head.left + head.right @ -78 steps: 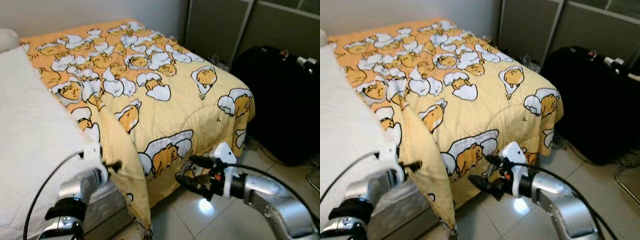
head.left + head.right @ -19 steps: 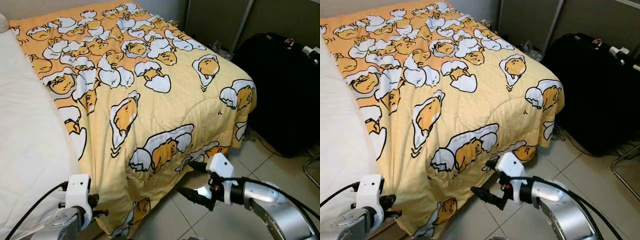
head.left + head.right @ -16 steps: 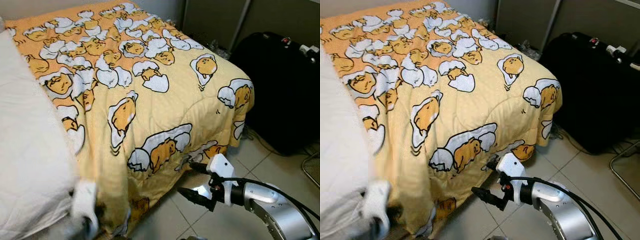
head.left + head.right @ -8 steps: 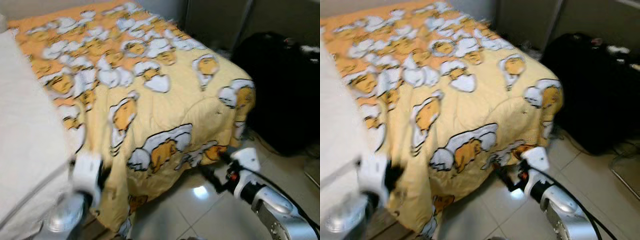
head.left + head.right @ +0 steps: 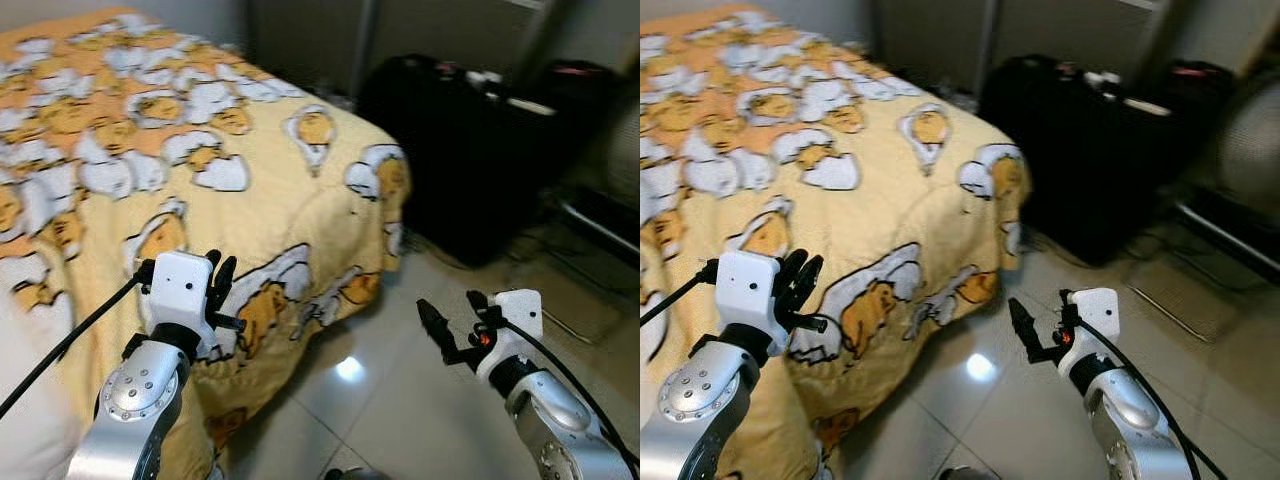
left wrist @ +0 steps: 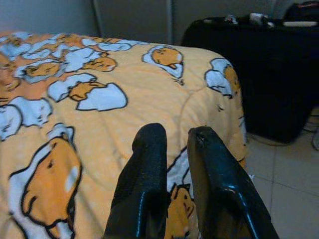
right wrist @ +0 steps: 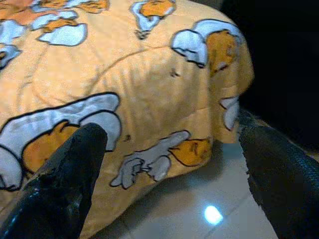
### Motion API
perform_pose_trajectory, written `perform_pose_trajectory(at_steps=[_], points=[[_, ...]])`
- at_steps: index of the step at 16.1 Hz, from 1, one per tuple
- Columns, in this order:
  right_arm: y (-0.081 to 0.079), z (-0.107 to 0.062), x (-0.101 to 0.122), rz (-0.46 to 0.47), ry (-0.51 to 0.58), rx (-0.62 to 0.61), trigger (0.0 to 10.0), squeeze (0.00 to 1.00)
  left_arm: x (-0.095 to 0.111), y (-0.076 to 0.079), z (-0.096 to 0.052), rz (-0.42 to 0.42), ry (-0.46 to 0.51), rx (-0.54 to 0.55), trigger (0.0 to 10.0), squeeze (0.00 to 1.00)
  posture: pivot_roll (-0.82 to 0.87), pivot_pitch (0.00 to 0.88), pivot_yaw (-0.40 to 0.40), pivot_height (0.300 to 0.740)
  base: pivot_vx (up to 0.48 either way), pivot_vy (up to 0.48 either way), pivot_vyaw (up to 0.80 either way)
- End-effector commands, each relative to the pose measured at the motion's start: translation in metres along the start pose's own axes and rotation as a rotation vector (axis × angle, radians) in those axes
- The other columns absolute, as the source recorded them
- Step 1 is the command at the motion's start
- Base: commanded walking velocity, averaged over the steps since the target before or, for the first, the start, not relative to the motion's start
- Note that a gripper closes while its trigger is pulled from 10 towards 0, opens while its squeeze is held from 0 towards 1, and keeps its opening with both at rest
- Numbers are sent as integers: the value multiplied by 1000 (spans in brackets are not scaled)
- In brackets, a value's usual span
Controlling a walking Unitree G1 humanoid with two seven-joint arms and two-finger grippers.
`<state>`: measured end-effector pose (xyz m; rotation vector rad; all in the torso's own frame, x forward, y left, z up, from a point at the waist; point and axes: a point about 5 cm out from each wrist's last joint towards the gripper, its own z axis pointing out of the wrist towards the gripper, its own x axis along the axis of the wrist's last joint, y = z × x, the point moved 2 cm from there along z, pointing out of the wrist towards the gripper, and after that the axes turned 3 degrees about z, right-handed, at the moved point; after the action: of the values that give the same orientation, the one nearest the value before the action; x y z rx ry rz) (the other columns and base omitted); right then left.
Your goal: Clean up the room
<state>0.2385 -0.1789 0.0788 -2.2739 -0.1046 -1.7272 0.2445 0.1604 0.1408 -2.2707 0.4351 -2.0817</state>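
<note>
Head views are motion-blurred; items on top of the black suitcase [image 5: 470, 150] can't be identified, and the dark objects at the far right are unreadable. The bed frame is hidden under the yellow egg-print quilt [image 5: 230, 140], which is spread over the bed and draped down its foot edge and corner toward the tiled floor [image 5: 400, 400]. A pale strip of bedding is cut off at the lower left edge of the left eye view. Left gripper [image 5: 218, 288] is raised in front of the quilt near its hanging side edge; in the left wrist view the two fingers [image 6: 144, 184] are nearly together, only a narrow slit between them, nothing held, contact with the quilt not confirmable. Right gripper [image 5: 445, 322] is held over the floor just off the quilt's foot corner, fingers [image 7: 65, 174] spread wide, nothing between them, no contact seen. Both silver forearms are bent upward, cables trailing. The suitcase stands beyond the foot of the bed.
</note>
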Motion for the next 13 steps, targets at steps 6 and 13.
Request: perform_pose_trajectory(at_steps=[6, 13], points=[[-11, 4, 0, 12, 50, 6, 10000, 0, 4, 3, 5, 20, 38, -45, 10000, 0, -66, 0, -43, 740, 212, 0, -788], [-10, 15, -1, -23, 77, 37, 10000, 0, -9, -4, 12, 23, 4, -42, 10000, 0, -53, 0, -40, 740, 382, 0, -788]])
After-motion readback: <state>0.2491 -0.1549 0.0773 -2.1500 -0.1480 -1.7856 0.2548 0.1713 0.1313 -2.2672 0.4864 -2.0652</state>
